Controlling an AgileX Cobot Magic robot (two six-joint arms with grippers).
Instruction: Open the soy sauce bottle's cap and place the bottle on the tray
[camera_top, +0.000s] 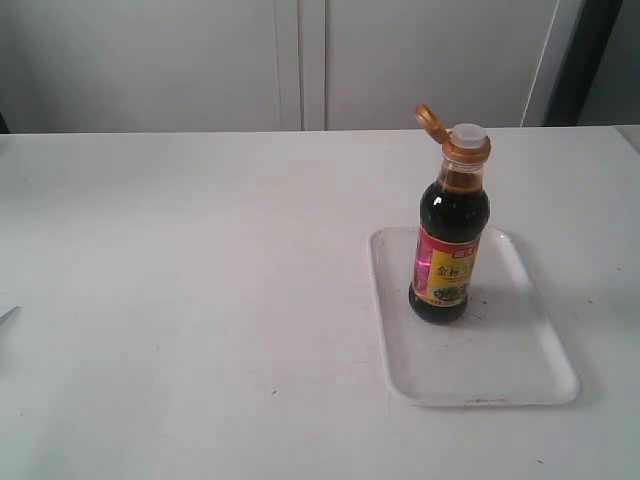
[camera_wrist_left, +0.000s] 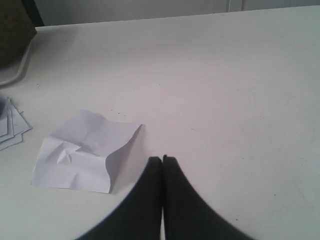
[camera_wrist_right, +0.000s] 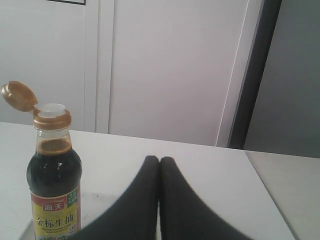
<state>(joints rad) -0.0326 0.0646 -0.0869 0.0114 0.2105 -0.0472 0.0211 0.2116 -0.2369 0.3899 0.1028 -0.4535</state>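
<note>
On 1 tray (camera_top: 520, 370): 1 soy sauce bottle (camera_top: 450, 250) upright, cap (camera_top: 430, 118) flipped open.

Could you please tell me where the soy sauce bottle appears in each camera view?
Exterior view: the soy sauce bottle stands upright on the tray, right of centre.
Left wrist view: not in it; a crumpled paper and the table show.
Right wrist view: at the left edge, beside the shut end effector.
Shared landmark: the flipped-open cap.
</note>
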